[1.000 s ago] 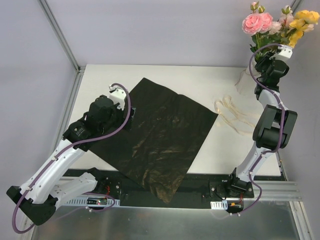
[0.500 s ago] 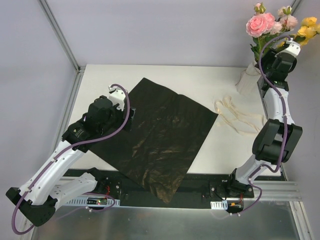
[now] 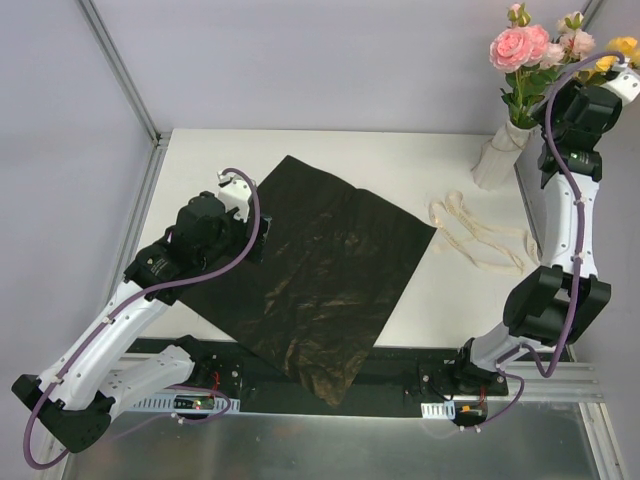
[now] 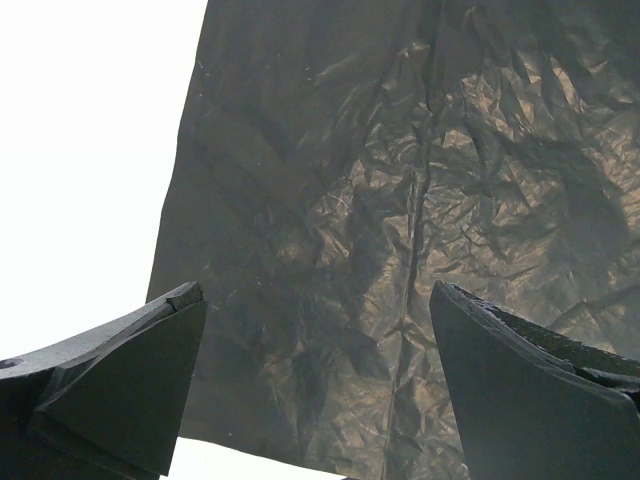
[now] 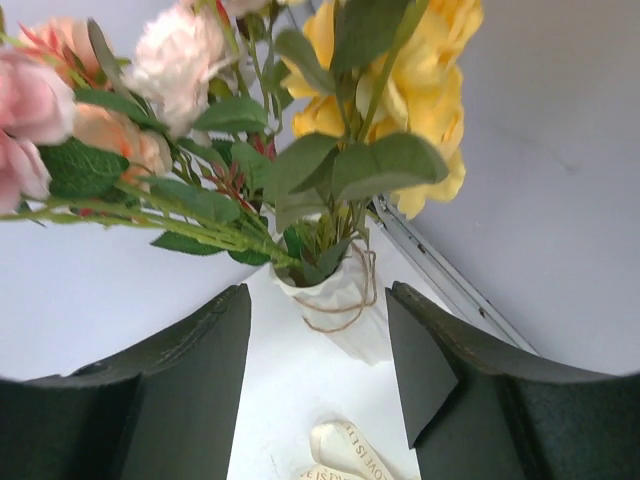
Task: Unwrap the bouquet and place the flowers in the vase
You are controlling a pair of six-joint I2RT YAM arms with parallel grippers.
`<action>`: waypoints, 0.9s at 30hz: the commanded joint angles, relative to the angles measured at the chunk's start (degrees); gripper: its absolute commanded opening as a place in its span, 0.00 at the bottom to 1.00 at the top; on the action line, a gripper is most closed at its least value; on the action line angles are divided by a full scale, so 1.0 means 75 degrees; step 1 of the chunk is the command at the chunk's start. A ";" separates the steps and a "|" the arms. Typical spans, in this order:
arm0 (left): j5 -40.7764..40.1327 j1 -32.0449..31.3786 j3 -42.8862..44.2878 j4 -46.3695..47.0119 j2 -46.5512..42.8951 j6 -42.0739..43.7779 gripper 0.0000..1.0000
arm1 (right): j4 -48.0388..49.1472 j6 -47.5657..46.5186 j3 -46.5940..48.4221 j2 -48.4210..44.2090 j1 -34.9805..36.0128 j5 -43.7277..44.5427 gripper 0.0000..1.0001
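Now the R gripper [image 5: 318, 330] is showing its jaws spread w/ nothing between them. In the wrist view the vase [image 5: 345, 300] is sitting in the gap, but well beyond the fingertips. Vs a sec ago, when it was down at the stems w/ the wrist hiding the neck of the vase in the top view, it's been lifting away toward the upper right corner. The R arm [image 3: 560, 230] is now stretching much straighter up the right edge, so the vase is showing in full. The yellow heads, sticking out right of the wrist before, are now mostly tucking behind it. The L gripper [image 4: 318, 300] is hanging w/ jaws wide apart over the black sheet [image 3: 320, 270], same spot as before. The sheet & cream ribbon [image 3: 470, 235] aren't shifting either.

The flowers [image 3: 520, 45] are standing in the vase, upper right of the top view, at the table's [image 3: 420, 160] far right corner. Pink heads are bunching at the cluster's upper left, pale/peach ones mid, yellow at right, w/ green leaves crowding the neck. The vase is looking white & ribbed, w/ thin twine [image 5: 335, 326] looping round its neck. It's standing upright. The stems are running along that same up-down axis out of its mouth, heads pointing up & fanning out, the pink ones leaning left.
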 commanded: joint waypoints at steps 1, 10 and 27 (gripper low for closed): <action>0.0097 -0.0038 -0.0070 0.0318 -0.0001 -0.0152 0.99 | -0.0201 0.0192 0.0831 -0.0178 0.0031 0.0553 0.63; 0.0190 -0.0038 -0.0106 0.0423 0.0022 -0.0234 0.99 | -0.1665 0.1081 0.1524 -0.0177 0.0124 -0.0031 0.62; 0.1045 -0.0038 0.0059 0.0915 -0.0821 -0.2201 0.99 | -0.2909 0.2992 -0.2704 -0.3715 0.3263 -0.2940 0.99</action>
